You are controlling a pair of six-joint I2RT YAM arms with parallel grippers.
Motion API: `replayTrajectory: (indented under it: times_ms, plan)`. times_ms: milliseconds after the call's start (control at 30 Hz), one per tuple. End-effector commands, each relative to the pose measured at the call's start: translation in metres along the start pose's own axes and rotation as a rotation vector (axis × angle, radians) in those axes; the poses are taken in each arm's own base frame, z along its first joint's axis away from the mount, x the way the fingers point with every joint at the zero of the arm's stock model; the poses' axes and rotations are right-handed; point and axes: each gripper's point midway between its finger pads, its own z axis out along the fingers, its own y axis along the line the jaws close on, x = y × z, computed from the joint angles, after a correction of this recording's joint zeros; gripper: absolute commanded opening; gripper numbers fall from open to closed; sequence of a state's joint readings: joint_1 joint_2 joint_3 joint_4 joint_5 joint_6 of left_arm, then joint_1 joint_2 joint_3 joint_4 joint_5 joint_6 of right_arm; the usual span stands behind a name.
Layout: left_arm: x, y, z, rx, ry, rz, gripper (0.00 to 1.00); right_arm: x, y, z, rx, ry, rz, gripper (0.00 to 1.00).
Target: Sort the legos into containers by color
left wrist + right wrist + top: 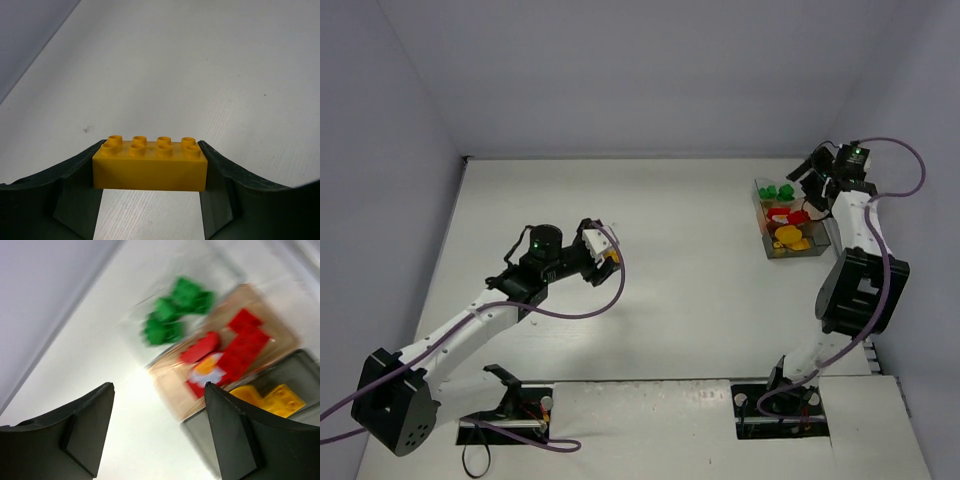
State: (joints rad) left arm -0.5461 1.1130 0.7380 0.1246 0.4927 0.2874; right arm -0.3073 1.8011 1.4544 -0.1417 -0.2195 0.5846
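Note:
My left gripper (607, 250) hangs over the middle of the table, shut on an orange-yellow eight-stud brick (150, 167) (611, 254) gripped by its two short ends. At the far right stands the tray of containers (767, 240). Green legos (778, 191) fill its far compartment, red ones (786, 213) the middle and yellow ones (791, 238) the near one. My right gripper (809, 182) hovers beside the tray's far end, open and with nothing between its fingers. Its blurred wrist view shows the green legos (176, 310), the red ones (242, 342), a round red-yellow piece (207, 367) and the yellow ones (274, 399) below.
Grey walls close off the table at the back and on both sides. The back wall runs just behind the tray. The tray's grey wall (200, 435) lies under my right finger. Purple cables trail from both arms near the bases.

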Motion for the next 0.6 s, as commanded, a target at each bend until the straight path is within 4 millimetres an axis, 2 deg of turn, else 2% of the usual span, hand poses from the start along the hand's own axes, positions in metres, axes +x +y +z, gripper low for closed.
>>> replayTrajectory:
  times_ms: [0,33,67,100,133,167,233,267,300,367,400,500,567]
  plan:
    - [-0.055,0.001,-0.012,0.007,-0.184,0.144,0.16,0.017,0.101,-0.074,-0.375,0.013,-0.179,0.68]
    - [-0.057,0.001,-0.014,0.011,-0.187,0.158,0.17,0.026,0.119,-0.095,-0.443,0.016,-0.218,0.67]
    - [-0.063,0.001,-0.017,0.011,-0.2,0.179,0.17,0.044,0.131,-0.104,-0.493,0.052,-0.251,0.66]
    - [-0.065,-0.001,-0.018,0.023,-0.204,0.209,0.17,0.072,0.162,-0.132,-0.62,0.094,-0.331,0.66]
    - [-0.068,-0.001,-0.02,0.025,-0.212,0.221,0.17,0.088,0.174,-0.145,-0.669,0.119,-0.363,0.65]
    - [-0.073,-0.002,-0.022,0.029,-0.227,0.239,0.17,0.122,0.197,-0.172,-0.784,0.174,-0.427,0.65]
    - [-0.078,-0.004,-0.024,0.038,-0.242,0.25,0.17,0.151,0.216,-0.2,-0.89,0.215,-0.474,0.65]
    - [-0.081,-0.005,-0.024,0.044,-0.247,0.252,0.17,0.166,0.22,-0.217,-0.932,0.235,-0.495,0.65]
    - [-0.081,-0.005,-0.023,0.05,-0.247,0.249,0.17,0.192,0.233,-0.237,-1.005,0.269,-0.536,0.66]
    - [-0.087,-0.006,-0.024,0.056,-0.259,0.244,0.17,0.213,0.244,-0.262,-1.086,0.29,-0.555,0.7]
    - [-0.088,-0.006,-0.023,0.058,-0.261,0.241,0.17,0.233,0.249,-0.278,-1.134,0.328,-0.572,0.73]
    - [-0.098,-0.005,-0.025,0.054,-0.286,0.231,0.17,0.264,0.255,-0.296,-1.186,0.377,-0.596,0.76]
    - [-0.104,-0.003,-0.026,0.047,-0.3,0.219,0.17,0.28,0.255,-0.3,-1.199,0.408,-0.612,0.77]
